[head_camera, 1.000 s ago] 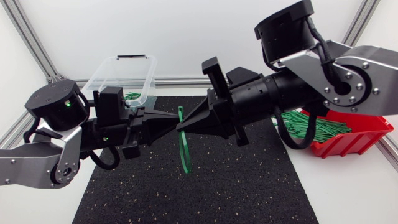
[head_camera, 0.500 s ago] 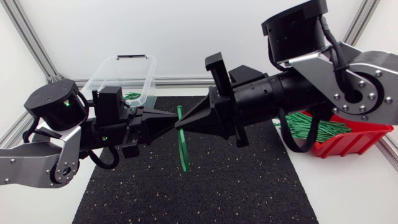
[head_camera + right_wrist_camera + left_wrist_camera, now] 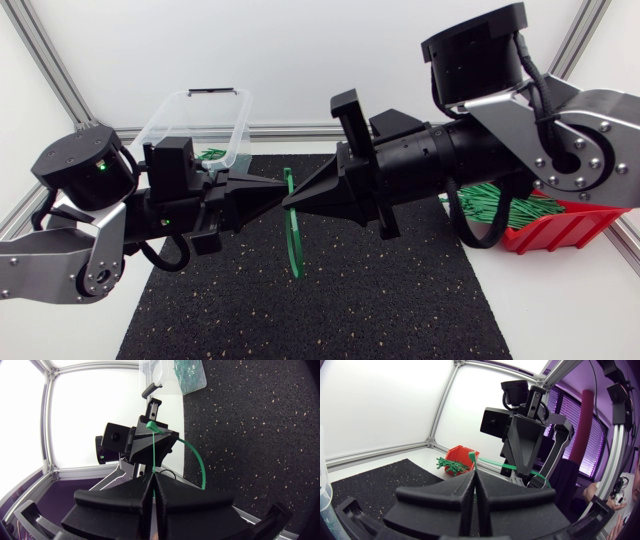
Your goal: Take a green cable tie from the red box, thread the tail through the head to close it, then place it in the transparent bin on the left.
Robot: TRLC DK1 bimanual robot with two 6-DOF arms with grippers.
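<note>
Left gripper point(image 3: 278, 192) and right gripper point(image 3: 295, 199) meet tip to tip mid-table, above the black mat point(image 3: 380, 300) — both pinched tight on the green cable tie point(image 3: 297, 250), its loop hanging below.

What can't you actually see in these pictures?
- Head view: whether the tail of the cable tie is through its head; the tips of the left gripper and right gripper meet over that spot.
- Head view: part of the red box, behind the right arm.
- Head view: how many ties lie in the clear bin; the left arm covers its near end.
</note>
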